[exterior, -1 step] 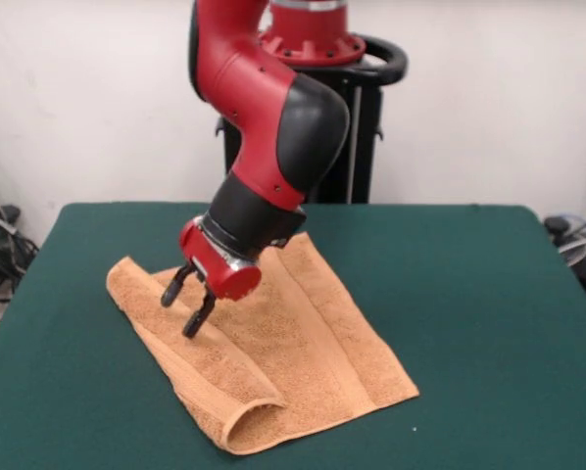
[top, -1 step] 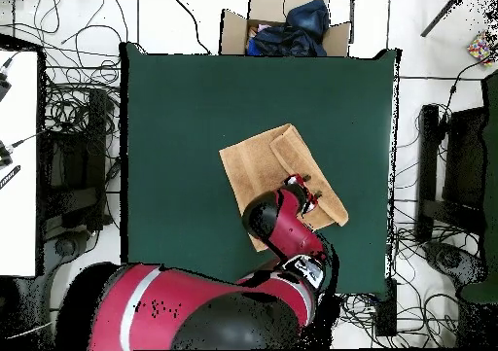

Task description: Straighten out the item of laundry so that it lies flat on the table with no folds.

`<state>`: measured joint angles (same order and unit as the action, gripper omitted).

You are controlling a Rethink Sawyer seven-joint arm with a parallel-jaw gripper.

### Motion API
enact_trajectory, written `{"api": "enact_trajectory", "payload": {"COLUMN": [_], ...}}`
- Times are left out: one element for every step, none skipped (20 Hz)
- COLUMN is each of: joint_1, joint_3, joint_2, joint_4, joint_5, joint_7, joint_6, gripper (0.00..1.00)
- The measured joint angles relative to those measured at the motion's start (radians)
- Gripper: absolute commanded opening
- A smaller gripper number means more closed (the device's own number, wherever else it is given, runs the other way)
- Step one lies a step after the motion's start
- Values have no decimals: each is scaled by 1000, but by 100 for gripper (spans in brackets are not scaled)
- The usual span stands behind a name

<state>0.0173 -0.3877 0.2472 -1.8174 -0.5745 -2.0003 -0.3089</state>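
**One fold left along the towel's edge**

One orange-tan terry towel lies on the dark green table, a little off the middle of the cloth and turned at an angle to the table's sides. Most of it rests flat, and a smoother woven band runs near one edge. Along the side on the picture's left in the front view, a long strip is doubled over onto the rest, and at the corner nearest the camera the fold stands up in a rounded loop with a dark hollow inside it. From overhead the same towel reads as a tilted rectangle with a narrower flap laid over its upper right part.

Above the folded strip hangs the gripper, its two black fingers spread apart with nothing between them. The tips sit close over the fabric; whether they touch it I cannot tell. The red and black arm slopes down to it from above, tilted so the fingers point toward the folded side.

Beyond the table, the overhead view shows an open cardboard box holding dark blue cloth at the far edge, and tangled cables across the pale floor on both sides.
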Motion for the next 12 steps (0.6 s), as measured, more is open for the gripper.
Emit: {"api": "enact_trajectory", "payload": {"joint_1": [-6,-11,-13,-14,-14,-14,-11,-10,-9,-9,-9,-9], "joint_3": [-1,-1,-1,-1,-1,-1,-1,-1,-1,-2,-2,-2], "joint_2": [0,0,-1,0,0,0,0,0,0,0,0,0], "joint_4": [13,27,39,51,57,75,97,107,121,133,144,152], "joint_5": [-13,-23,-29,-33,-34,-34,-34,-34,-34,-34,-34,-34], "joint_7": [0,0,0,0,0,0,0,0,0,0,0,0], "joint_6": [20,49,78,109,126,178,252,289,342,381,421,444], "gripper": [100,100,100,100,100,100,100,100,100,100,100,100]}}
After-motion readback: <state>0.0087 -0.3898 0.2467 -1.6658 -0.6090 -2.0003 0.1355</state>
